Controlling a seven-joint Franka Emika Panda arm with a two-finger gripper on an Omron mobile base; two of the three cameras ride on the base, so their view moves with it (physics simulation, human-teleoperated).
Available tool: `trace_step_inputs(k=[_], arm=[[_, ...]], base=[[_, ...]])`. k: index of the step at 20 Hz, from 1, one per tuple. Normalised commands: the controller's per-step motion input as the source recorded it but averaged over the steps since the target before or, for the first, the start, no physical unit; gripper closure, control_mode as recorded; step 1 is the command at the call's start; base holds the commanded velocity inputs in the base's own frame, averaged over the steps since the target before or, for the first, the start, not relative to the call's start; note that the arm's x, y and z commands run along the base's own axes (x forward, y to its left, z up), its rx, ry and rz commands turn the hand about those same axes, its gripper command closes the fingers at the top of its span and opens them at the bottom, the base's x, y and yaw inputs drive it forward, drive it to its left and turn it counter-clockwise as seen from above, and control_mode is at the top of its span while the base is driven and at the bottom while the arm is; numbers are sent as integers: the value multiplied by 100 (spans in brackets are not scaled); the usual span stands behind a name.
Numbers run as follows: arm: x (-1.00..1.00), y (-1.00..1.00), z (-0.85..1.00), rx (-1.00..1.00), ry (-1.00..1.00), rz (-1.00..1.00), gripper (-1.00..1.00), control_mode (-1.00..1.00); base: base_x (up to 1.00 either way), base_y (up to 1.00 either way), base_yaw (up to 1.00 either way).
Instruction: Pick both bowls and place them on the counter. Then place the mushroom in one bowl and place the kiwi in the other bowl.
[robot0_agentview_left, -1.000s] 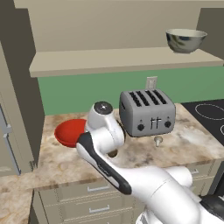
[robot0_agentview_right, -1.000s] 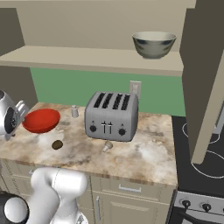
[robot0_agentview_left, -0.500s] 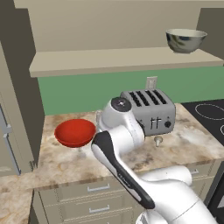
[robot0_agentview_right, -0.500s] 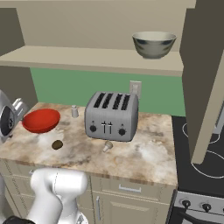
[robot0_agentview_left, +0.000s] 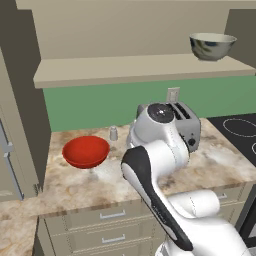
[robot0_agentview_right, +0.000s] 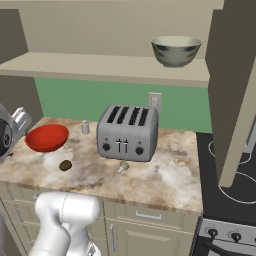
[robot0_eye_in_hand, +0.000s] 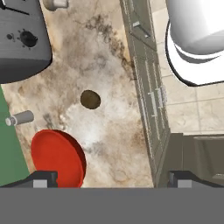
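- The red bowl (robot0_agentview_left: 85, 151) sits on the counter (robot0_agentview_right: 160, 177), left of the toaster (robot0_agentview_right: 127, 132).
- Our arm has swung away from it; the gripper (robot0_eye_in_hand: 111, 177) fingers are spread and empty.
- The grey bowl (robot0_agentview_right: 176, 50) waits on the shelf above the toaster, so we get it next.

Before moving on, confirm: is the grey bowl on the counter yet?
No, the grey bowl sits on the shelf above the toaster.

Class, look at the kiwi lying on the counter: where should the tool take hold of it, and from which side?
Grip the kiwi across its short middle, coming straight down from above. It lies flat on the counter, an oval with bare stone all round, so fingers can likely close on its narrower sides.
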Motion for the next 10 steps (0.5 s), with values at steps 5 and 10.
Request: trace_step_inputs(k=[5, 10], arm=[[-31, -32, 51, 0, 0, -19, -100, -100], [-29, -30, 47, 0, 0, -22, -100, -100]], base=[[0, 0, 0], [0, 0, 0]])
